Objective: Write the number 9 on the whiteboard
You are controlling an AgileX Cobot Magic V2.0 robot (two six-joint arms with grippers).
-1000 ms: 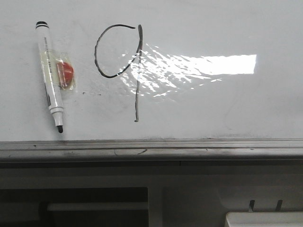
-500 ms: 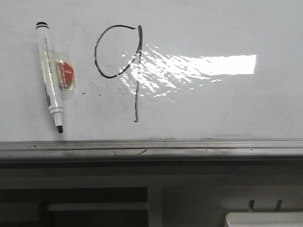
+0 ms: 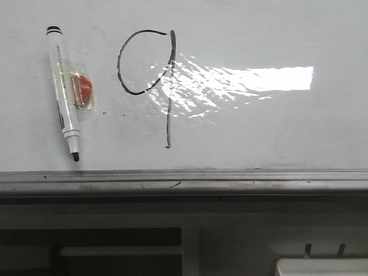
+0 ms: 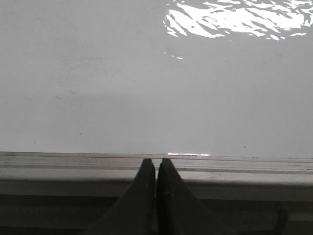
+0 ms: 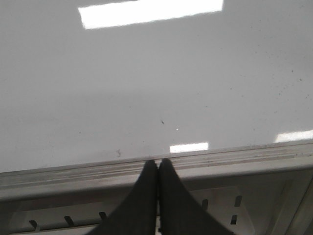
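Since the earlier front frames, everything on the board sits slightly further right in view, a small shift of the whole picture rather than of any 1 object. The thin black hand-drawn number 9 (image 3: 148, 80) lies on the large glossy white whiteboard (image 3: 276, 126), its open rounded loop left of a long straight stem that crosses a bright glare patch. Well to its left lies a white marker with black cap and tip (image 3: 63, 92), resting on what may be a small clear packet with a red centre (image 3: 80, 89). The grey metal edge rail (image 3: 184, 181) runs below. The left gripper (image 4: 155, 169) and right gripper (image 5: 157, 169) both have their dark fingers pressed together, holding nothing, above that rail.
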